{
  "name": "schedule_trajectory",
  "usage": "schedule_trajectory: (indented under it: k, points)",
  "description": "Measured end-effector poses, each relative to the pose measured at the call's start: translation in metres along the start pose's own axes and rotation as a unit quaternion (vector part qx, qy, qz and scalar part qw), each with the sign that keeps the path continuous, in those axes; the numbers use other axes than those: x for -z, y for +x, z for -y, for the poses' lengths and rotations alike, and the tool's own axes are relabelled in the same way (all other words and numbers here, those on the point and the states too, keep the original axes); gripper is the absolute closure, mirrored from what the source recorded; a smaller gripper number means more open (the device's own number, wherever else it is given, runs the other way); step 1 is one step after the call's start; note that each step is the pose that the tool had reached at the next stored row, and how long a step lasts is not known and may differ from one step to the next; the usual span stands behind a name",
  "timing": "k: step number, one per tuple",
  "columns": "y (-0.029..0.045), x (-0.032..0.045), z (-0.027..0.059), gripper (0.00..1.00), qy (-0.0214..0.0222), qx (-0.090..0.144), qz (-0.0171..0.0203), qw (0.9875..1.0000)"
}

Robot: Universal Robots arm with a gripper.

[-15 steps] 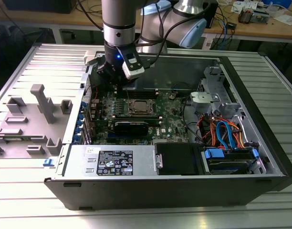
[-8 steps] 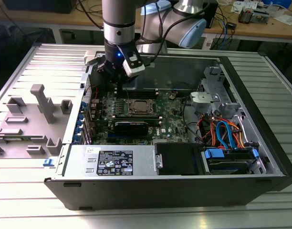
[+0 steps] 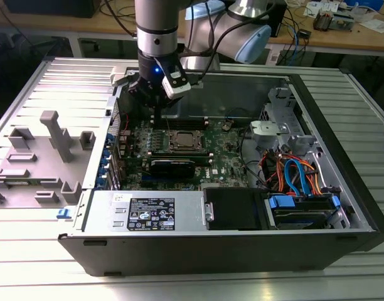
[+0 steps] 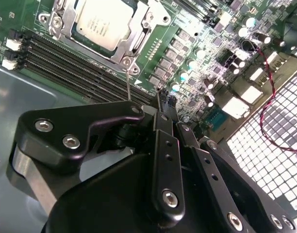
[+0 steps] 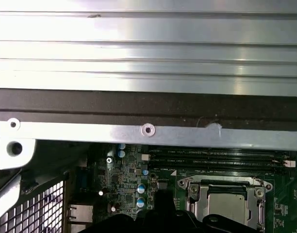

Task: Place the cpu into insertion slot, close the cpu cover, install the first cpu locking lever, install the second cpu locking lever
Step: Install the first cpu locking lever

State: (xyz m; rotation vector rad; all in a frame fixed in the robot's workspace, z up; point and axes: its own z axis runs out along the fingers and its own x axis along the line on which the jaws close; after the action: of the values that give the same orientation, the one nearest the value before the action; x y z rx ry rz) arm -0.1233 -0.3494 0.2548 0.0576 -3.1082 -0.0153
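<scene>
The cpu [image 4: 101, 22] lies flat in the insertion slot [image 3: 182, 142] on the green board, its grey-tan top showing. The silver cpu cover [image 4: 138, 36] lies down around it like a frame, and the cpu shows through the cover's window. The same cpu [image 5: 227, 206] and cover [image 5: 226, 183] appear in the first wrist view. My gripper [image 4: 161, 97] hangs above the board beside the socket's corner, fingers together, holding nothing I can see. A thin metal rod [image 4: 128, 82] runs from the socket's corner screw towards the fingers. In the exterior view the gripper [image 3: 155, 105] is above the board, at the socket's far left.
The board sits deep in an open computer case [image 3: 255, 248]. A black fan shroud [image 3: 172, 167] and long memory slots [image 4: 75, 60] flank the socket. Cables and a drive bay [image 3: 298, 182] fill the exterior view's right. A grey fixture tray [image 3: 38, 157] lies on the left.
</scene>
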Motion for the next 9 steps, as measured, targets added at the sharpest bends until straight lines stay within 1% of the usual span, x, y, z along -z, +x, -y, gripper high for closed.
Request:
schedule_trajectory:
  k: [4, 9]
  points:
    - [-0.0023, 0.0001, -0.0008, 0.89, -0.0001, 0.0, 0.0, 1.0]
    - [-0.003, 0.0062, -0.0018, 0.89, 0.0, 0.0, 0.0, 1.0]
